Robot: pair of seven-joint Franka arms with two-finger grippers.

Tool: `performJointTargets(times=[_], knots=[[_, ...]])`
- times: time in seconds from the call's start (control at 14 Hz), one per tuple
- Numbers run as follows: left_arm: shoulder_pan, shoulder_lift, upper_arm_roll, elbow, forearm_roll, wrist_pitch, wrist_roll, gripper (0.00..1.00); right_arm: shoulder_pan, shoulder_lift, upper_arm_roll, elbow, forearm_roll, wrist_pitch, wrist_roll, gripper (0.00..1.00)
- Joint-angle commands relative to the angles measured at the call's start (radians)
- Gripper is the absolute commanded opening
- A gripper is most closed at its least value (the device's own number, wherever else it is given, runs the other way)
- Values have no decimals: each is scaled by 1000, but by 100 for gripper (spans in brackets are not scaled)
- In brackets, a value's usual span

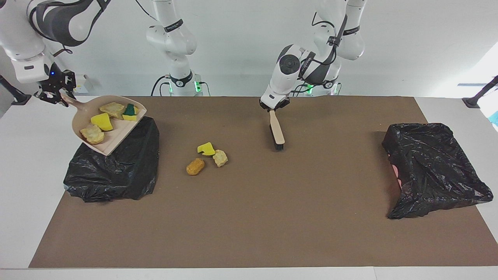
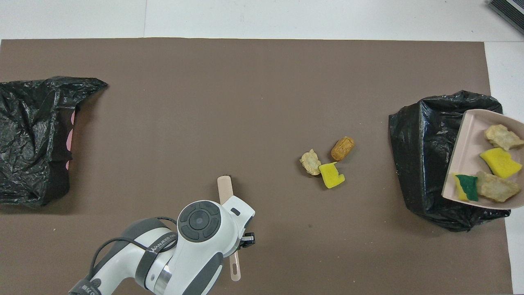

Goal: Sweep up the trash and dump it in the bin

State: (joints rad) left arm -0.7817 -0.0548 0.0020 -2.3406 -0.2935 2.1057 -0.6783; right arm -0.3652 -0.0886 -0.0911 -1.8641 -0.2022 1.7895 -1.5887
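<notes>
My right gripper (image 1: 58, 93) is shut on the handle of the beige dustpan (image 1: 116, 136), held tilted over the black bag bin (image 1: 116, 167). Several trash chunks lie in the pan: two tan, one yellow (image 1: 102, 121), one yellow with a green side (image 1: 130, 112). The pan (image 2: 470, 155) and the bin (image 2: 421, 155) also show in the overhead view. Three chunks lie together on the brown mat: yellow (image 1: 206, 149), tan (image 1: 220, 158), orange-brown (image 1: 195, 166). My left gripper (image 1: 274, 107) is shut on the brush (image 1: 277, 134), bristle end down at the mat, toward the left arm's end from the chunks.
A second black bag (image 1: 432, 167) with some pink showing at its edge lies at the left arm's end of the mat. The brown mat (image 1: 272, 217) covers most of the white table.
</notes>
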Motion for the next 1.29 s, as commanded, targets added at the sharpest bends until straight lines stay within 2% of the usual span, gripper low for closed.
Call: performJointTargets(times=[0.0, 0.07, 0.14, 0.21, 0.36, 0.57, 0.71, 0.93, 1.21], knots=[[-13, -37, 15, -60, -15, 25, 11, 13, 20, 4, 8, -17, -110, 59, -25, 0], [-7, -34, 15, -57, -15, 30, 20, 31, 37, 3, 8, -29, -170, 71, -27, 0], [-5, -33, 16, -54, -15, 30, 32, 58, 48, 0, 8, -42, -212, 92, -27, 0], [-1, -27, 19, -46, -15, 19, 31, 100, 52, 7, 8, -49, -245, 120, -30, 0], [62, 12, 21, 6, -3, 7, 32, 100, 51, 21, 8, -70, -304, 186, -57, 0], [200, 50, 21, 87, 26, -4, 158, 100, 89, 36, 11, -58, -404, 191, -97, 0], [278, 105, 21, 200, 112, -59, 178, 100, 124, 36, 13, -60, -459, 185, -119, 0], [390, 203, 21, 380, 129, -133, 242, 100, 163, 38, 14, -60, -545, 191, -158, 0], [504, 222, 23, 503, 132, -138, 413, 100, 189, 38, 16, -63, -595, 205, -157, 0]])
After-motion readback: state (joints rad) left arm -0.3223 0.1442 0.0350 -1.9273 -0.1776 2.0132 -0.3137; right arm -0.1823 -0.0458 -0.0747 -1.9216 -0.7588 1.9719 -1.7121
